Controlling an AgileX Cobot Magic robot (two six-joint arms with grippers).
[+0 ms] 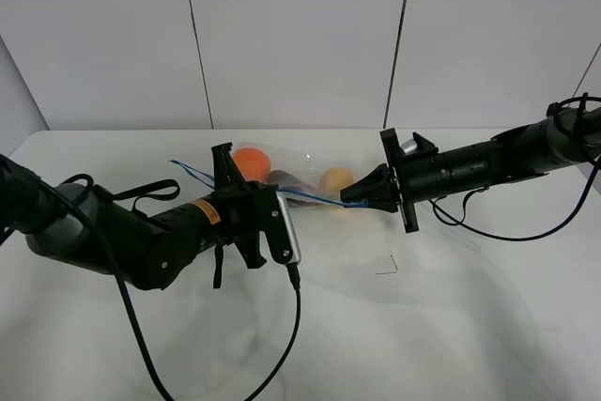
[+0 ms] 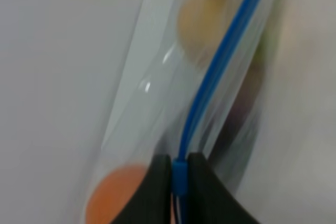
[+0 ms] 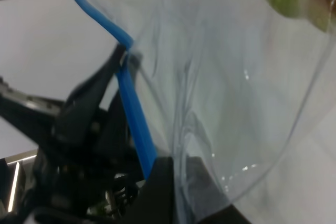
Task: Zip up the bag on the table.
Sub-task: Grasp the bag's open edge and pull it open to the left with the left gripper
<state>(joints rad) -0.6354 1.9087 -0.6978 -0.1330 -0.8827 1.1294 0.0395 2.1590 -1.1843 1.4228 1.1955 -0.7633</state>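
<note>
Bag [image 1: 300,164] of orange and yellow produce [image 1: 252,161], blue zip strip [image 2: 220,66] stretched between left gripper [image 2: 179,174] and right gripper [image 3: 172,174], both clamped on strip

Right fingers [image 3: 160,184] pinch bag's [image 3: 231,87] blue zip strip [image 3: 135,129]; left fingers [image 3: 97,85] clamp strip farther along.

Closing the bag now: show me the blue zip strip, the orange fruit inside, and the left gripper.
blue zip strip [image 2: 220,61]: left wrist view, midway along the strip.
orange fruit [image 1: 252,161]: exterior high view, its visible middle.
left gripper [image 2: 178,162]: left wrist view, between the fingertips, shut on the strip.
</note>
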